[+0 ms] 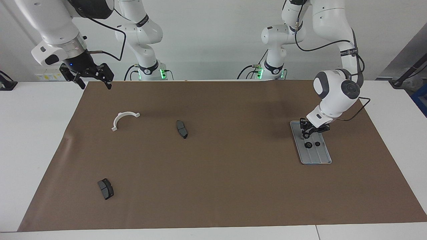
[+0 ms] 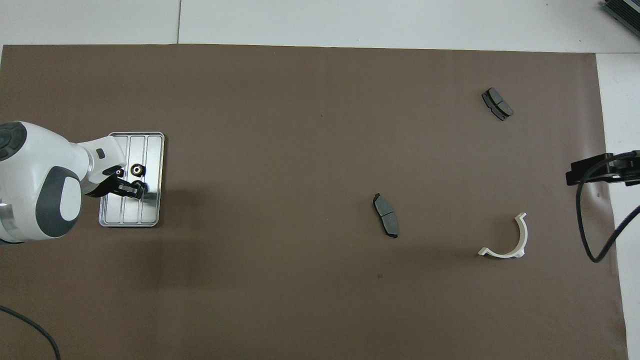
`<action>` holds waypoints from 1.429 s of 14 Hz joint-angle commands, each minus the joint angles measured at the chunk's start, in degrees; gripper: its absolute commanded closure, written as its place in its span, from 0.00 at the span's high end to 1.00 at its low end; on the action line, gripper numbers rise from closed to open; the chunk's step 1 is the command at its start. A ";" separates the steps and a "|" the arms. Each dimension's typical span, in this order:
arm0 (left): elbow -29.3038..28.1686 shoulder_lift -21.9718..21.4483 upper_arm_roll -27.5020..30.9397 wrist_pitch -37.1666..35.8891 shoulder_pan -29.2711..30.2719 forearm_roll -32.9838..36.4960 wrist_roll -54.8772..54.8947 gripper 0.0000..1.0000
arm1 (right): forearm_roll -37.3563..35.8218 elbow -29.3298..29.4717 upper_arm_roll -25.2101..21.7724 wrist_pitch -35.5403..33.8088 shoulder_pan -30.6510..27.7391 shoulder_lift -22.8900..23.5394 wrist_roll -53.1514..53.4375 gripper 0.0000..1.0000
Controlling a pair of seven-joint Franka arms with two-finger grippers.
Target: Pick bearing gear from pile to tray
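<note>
Two small gears [image 1: 312,144] lie in the tray [image 1: 323,159]; left gripper [image 1: 307,134] hangs over it, grip unclear; right gripper [image 1: 94,80] waits spread.

White table, brown mat, plain wall.
Flat white tabletop [image 1: 40,140] under a large brown paper-like rectangular mat [image 1: 220,186]; plain white wall [image 1: 206,36] at the back; a grey slanted panel [image 1: 405,56], possibly a door, at one corner.

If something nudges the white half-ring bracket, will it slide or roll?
The white half-ring bracket lies flat on the brown mat, so it would probably slide or pivot, not roll. It looks thin and probably light. Its small end tabs may snag.
</note>
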 commanded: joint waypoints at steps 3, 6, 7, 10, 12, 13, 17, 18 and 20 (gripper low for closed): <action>3.51 -2.14 -0.84 -2.82 0.05 -0.27 0.82 1.00 | 0.88 -0.54 0.05 0.00 0.03 -0.63 0.66 1.00; 14.92 -2.05 -1.10 -14.04 -1.26 -0.27 -0.23 1.00 | 0.88 -0.45 -0.04 0.00 0.03 -0.63 0.66 1.00; 19.40 -1.88 -1.19 -18.26 -1.27 -0.27 -2.41 1.00 | 0.88 -0.45 0.05 0.00 0.03 -0.63 0.66 1.00; 27.86 -3.45 -3.12 -26.89 -1.35 -0.01 -5.85 1.00 | 0.88 -0.54 0.05 0.00 0.03 -0.63 0.66 1.00; 29.63 -7.57 -3.04 -29.90 -1.27 0.17 -6.12 1.00 | 0.88 -0.45 -0.04 0.00 0.03 -0.63 0.66 1.00; 29.55 -9.68 -3.04 -30.34 -1.18 0.08 -6.13 1.00 | 0.88 -0.45 0.05 0.00 0.03 -0.63 0.66 1.00; 33.39 -9.88 -5.75 -32.97 -2.84 -0.45 -13.73 1.00 | 0.88 -0.54 0.05 0.00 0.03 -0.63 0.66 1.00; 34.72 -9.61 -6.63 -33.68 -2.85 -0.36 -16.90 1.00 | 0.88 -0.45 -0.04 0.00 0.03 -0.63 0.66 1.00; 34.13 -9.87 -7.43 -34.39 -2.85 -0.27 -17.46 1.00 | 0.88 -0.45 0.05 0.00 0.03 -0.63 0.66 1.00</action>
